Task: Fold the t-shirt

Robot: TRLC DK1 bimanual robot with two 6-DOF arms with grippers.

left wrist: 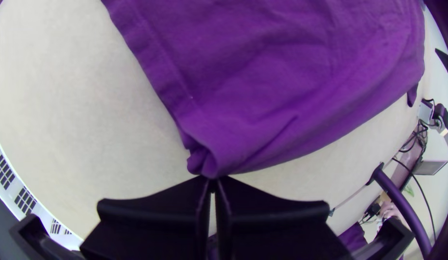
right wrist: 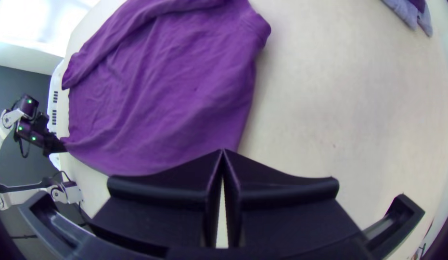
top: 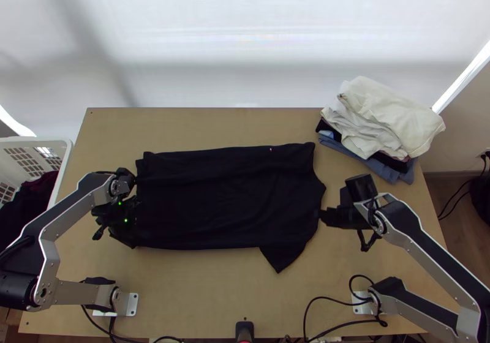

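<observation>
"Where is my shirt lying?"

"Your shirt point(top: 226, 202) lies across the middle of the surface point(top: 208, 288), spread in a long shape with its length running from one arm's side to the other. A long crease runs along its far side, and near its right end a pointed flap point(top: 280, 258) sticks out toward you. The hem end is on the left."

"And my left gripper?"

"You have the left gripper point(top: 127, 239) at the shirt's near left corner. In its wrist view, the left gripper point(left wrist: 212, 180) has its jaws clamped on that corner. The cloth is bunched into small puckers right at the tips, with soft folds running out from them along the near edge."

"What about the right one?"

"Your right gripper point(top: 326, 216) is at the shirt's right edge, beyond the flap. In its own wrist view, the right gripper point(right wrist: 223, 153) has its jaws together at the tips. You can't tell from here whether they touch the cloth."

"Anything else around the shirt?"

"Off its far right corner you have a pile of clothes point(top: 386, 116), cream and white on top, dark and blue pieces underneath. To the left of the shirt, past the left gripper, stands a white basket point(top: 37, 139) with dark clothes point(top: 30, 199) in it. A black cable point(top: 351, 285) loops nearer you than the shirt, by the right arm's base."
</observation>
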